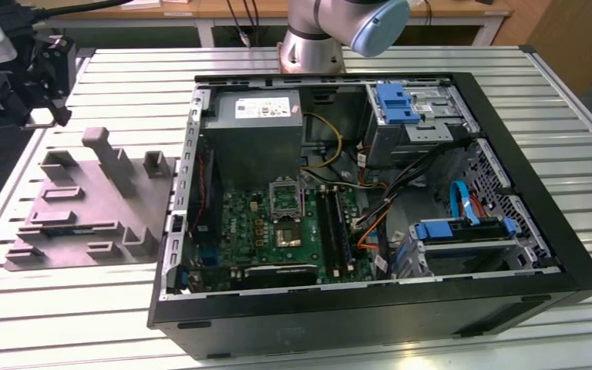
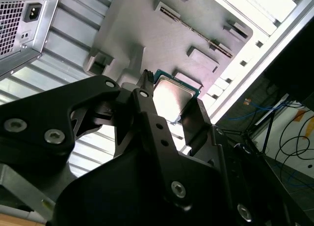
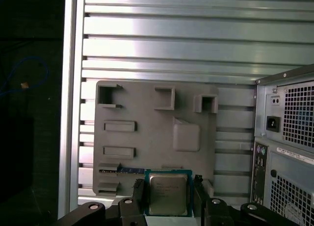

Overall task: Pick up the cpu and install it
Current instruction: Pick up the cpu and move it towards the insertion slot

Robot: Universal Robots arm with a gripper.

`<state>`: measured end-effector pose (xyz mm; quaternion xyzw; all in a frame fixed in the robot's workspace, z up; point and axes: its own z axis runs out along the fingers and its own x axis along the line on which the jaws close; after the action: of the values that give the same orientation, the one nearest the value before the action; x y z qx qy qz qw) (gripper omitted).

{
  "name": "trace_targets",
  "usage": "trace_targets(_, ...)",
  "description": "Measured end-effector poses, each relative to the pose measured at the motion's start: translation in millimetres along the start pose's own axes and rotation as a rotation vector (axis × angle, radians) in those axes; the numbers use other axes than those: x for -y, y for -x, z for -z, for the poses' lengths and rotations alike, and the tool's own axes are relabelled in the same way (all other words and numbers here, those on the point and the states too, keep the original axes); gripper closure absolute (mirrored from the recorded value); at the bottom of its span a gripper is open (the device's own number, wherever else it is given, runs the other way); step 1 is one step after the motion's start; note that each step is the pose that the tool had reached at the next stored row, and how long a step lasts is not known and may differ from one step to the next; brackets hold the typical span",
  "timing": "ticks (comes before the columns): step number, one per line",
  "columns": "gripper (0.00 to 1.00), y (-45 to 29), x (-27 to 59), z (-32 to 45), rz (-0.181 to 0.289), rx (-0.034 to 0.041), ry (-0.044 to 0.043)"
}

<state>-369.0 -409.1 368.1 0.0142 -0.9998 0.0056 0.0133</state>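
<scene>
**Two fingers, one chip: cpu held clear of the tray**

First wrist view: the gripper (image 3: 168, 186) is clamped on the cpu (image 3: 168, 196), one black finger (image 3: 139, 194) against each opposite edge and the silver top facing the camera. The chip looks large against the grey tray (image 3: 147, 138) lying on the slatted table (image 3: 171, 44) beneath it. I judge from this that the chip is lifted off the tray, not resting in it. The back of the computer case (image 3: 289, 138) stands beside the tray.

Second wrist view: the same hold shows from the side. The chip sits between the fingertips and appears level, though only its thin rim is caught.

Exterior view: the gripper hangs at the exterior view's left, above the tray's far corner. It is well apart from the open case, where the green motherboard (image 1: 265, 231) and its metal socket frame (image 1: 286, 194) lie.

Risks, as I judge them:
- With so little edge in the grip, a jolt could tilt or drop the chip.
- A chip set down turned or skewed could damage the socket contacts.
- The loose cables (image 1: 378, 200) and the case walls crowd the way down to the socket, so the fingers could snag on them.
</scene>
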Motion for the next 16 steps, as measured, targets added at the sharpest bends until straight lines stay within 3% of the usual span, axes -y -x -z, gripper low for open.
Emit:
trace_targets(8,0.53,2.1,1.2,0.0,-0.002,0.0001,0.0001)
trace_targets(14,0.53,2.6,1.5,-0.2,-0.044,-0.0004,0.0014)
trace_targets(16,0.53,3.1,2.3,-0.3,-0.044,-0.0003,0.0089)
